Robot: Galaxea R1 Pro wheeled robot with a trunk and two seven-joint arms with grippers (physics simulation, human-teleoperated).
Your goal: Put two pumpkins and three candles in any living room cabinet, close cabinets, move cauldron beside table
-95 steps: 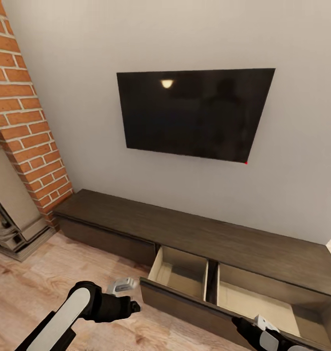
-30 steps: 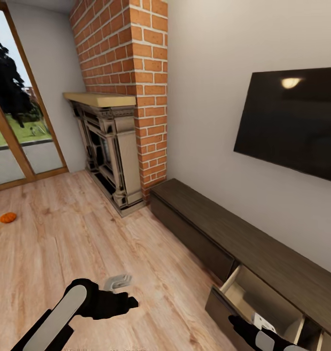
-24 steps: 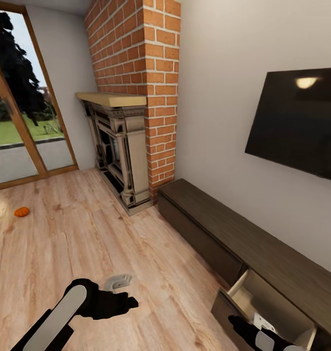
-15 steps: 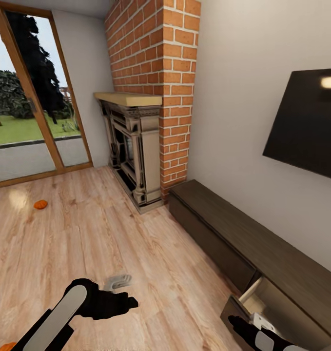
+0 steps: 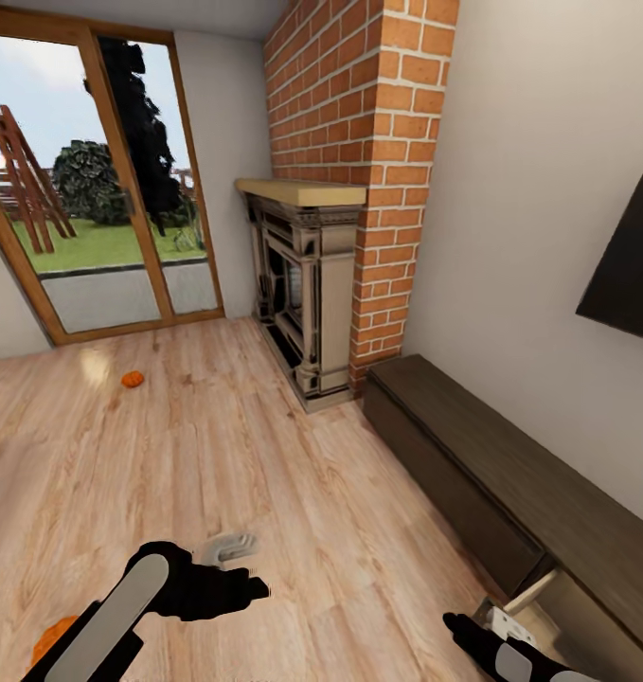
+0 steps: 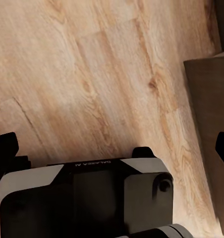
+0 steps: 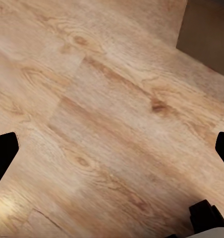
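Both grippers were empty. In the left wrist view the left gripper [image 6: 112, 148] had its dark fingertips [image 6: 4, 151] at opposite edges of the frame, spread wide over bare floor [image 6: 82, 74]; the right gripper [image 7: 112, 148] showed the same wide spread in its own view, nothing between the tips. In the head view the left gripper [image 5: 228, 566] hung low over the boards, the right [image 5: 473, 633] near the frame's lower edge beside the drawer [image 5: 534, 597].

One pumpkin [image 5: 132, 379] lay on the floor well away, toward the glass door [image 5: 103, 208]; another orange shape [image 5: 54, 639] (probably the second pumpkin, half hidden by the left arm) sat close by. No candle could be made out.

The risks, as I judged them: the drawer of the cabinet [image 5: 510, 474] stood pulled out near the right arm, so a turn of the base could catch it. A round pumpkin could roll from a hasty pinch on the smooth floor. The near pumpkin, being under the arm, might be nudged away or run over.
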